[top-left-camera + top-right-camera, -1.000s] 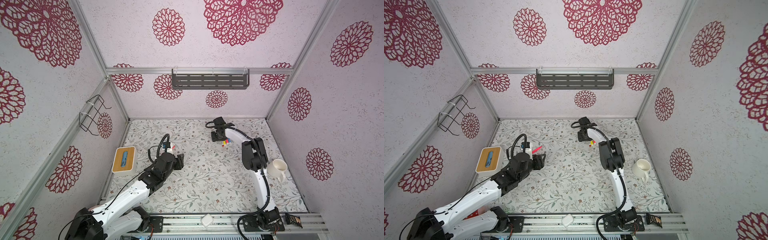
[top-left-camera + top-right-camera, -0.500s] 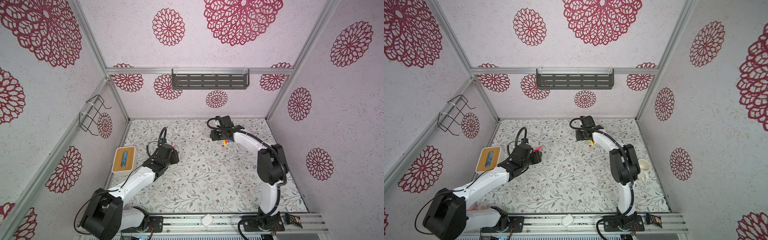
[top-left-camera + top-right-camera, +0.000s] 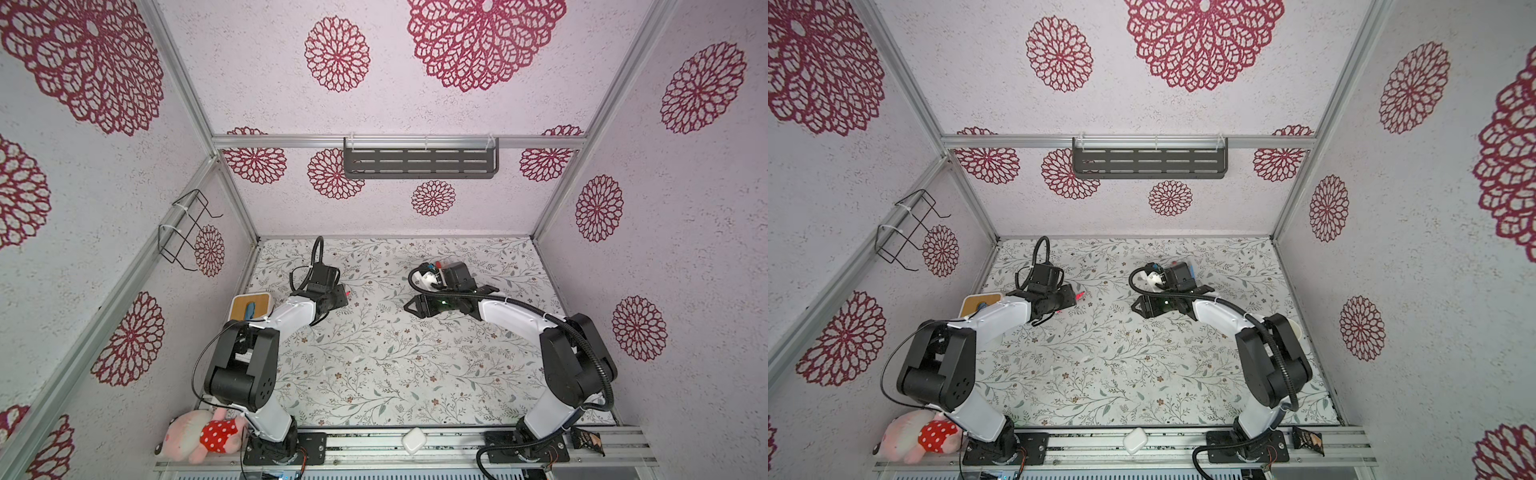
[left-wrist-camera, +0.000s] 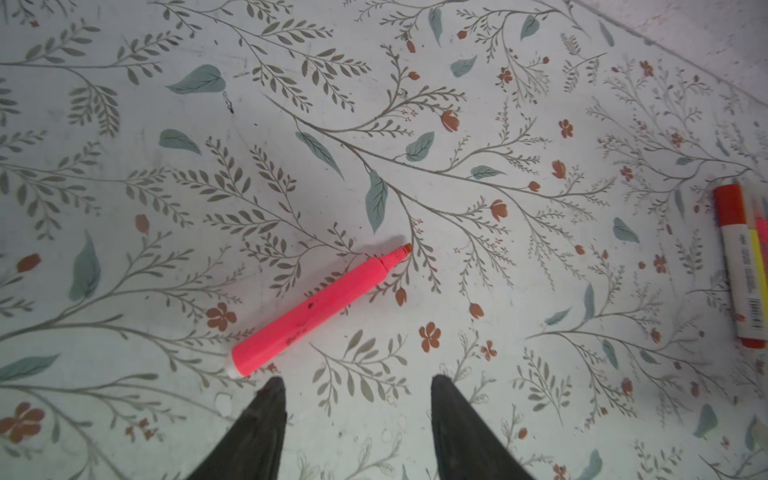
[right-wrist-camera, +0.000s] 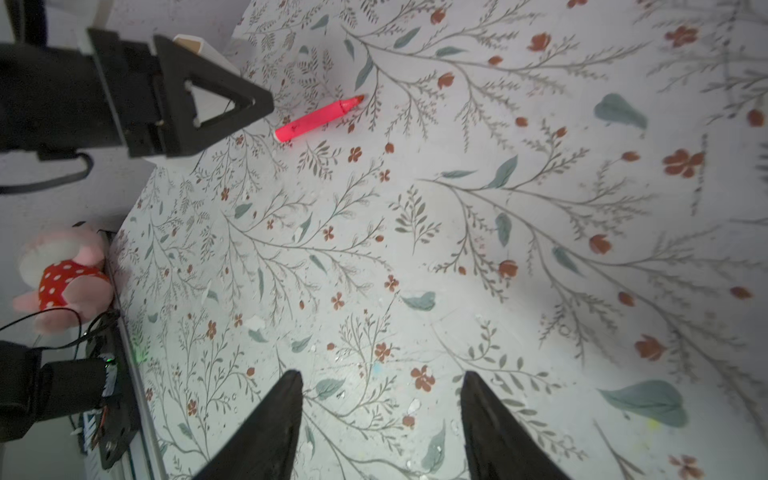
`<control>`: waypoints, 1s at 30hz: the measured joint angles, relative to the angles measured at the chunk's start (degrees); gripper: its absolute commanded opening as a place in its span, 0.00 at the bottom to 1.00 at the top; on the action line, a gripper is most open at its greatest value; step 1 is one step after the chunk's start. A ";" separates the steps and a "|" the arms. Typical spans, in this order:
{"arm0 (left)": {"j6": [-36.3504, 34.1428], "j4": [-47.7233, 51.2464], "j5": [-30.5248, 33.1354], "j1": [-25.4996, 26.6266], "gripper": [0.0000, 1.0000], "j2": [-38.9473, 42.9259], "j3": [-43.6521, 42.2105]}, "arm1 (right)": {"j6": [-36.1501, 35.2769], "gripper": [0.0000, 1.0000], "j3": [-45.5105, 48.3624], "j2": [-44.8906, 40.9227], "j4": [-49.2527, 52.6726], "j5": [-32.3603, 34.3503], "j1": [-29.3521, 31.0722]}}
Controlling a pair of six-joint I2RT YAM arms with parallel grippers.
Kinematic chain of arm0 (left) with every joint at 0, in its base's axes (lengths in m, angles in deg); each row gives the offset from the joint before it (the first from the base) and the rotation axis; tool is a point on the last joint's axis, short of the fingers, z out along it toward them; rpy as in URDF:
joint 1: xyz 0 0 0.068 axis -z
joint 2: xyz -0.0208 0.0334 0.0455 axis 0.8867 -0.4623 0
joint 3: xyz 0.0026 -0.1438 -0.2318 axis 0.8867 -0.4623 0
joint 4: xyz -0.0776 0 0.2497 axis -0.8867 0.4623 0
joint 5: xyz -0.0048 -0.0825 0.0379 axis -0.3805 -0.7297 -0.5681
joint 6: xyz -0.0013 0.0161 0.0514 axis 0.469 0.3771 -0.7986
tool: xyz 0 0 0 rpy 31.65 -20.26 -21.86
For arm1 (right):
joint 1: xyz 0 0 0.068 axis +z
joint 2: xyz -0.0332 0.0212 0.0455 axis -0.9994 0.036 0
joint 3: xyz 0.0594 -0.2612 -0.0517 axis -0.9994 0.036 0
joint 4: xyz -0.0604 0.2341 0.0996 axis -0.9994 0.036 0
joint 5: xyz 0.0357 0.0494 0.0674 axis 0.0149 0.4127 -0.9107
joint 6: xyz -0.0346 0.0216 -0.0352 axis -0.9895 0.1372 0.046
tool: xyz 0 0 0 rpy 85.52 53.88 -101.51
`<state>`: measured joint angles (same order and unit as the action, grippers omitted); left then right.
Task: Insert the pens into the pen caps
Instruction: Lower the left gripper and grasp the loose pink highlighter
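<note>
Moved: right pincer (image 5: 380,376), off the pen pile (image 4: 737,266); open, empty. Item: left pincer (image 4: 357,384), open, just behind pink pen (image 4: 320,309). Advice: straddle barrel mid-length, squarely.

One pink pen (image 4: 316,311); perhaps three clustered pens (image 4: 744,266); one plush toy (image 3: 195,434).

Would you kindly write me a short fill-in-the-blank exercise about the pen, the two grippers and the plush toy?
1. The uncapped pen lying before the left gripper is ____ in colour.
2. The left gripper's jaws stand ____.
3. The right gripper holds ____.
4. The plush toy sits beside the ____ arm's base.
Missing words: pink; open; nothing; left.
</note>
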<state>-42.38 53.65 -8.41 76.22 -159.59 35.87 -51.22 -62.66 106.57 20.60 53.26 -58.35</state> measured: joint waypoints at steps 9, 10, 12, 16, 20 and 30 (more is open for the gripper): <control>-3.28 2.69 0.72 -1.44 0.56 -8.37 5.16 | 2.60 0.62 8.57 -3.76 -7.34 -6.43 1.66; -3.48 3.06 0.92 -1.46 0.56 -8.74 5.38 | 2.91 0.62 9.14 -3.82 -8.07 -6.99 1.66; -3.82 3.87 1.14 -1.46 0.53 -9.46 6.10 | 3.28 0.62 10.05 -3.85 -9.20 -7.58 1.66; -4.39 5.05 1.20 -1.51 0.49 -11.34 7.74 | 4.57 0.62 11.15 -3.85 -11.17 -8.44 1.66; -4.57 6.16 1.22 -1.46 0.45 -11.93 7.82 | 6.01 0.62 12.35 -3.85 -13.81 -8.90 1.66; -3.61 5.79 3.78 0.83 0.22 -11.58 5.90 | 8.98 0.62 14.58 -3.87 -17.03 -8.87 1.66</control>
<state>-45.99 59.44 -4.63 77.05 -171.18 41.77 -42.23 -48.08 102.70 3.57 44.38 -56.69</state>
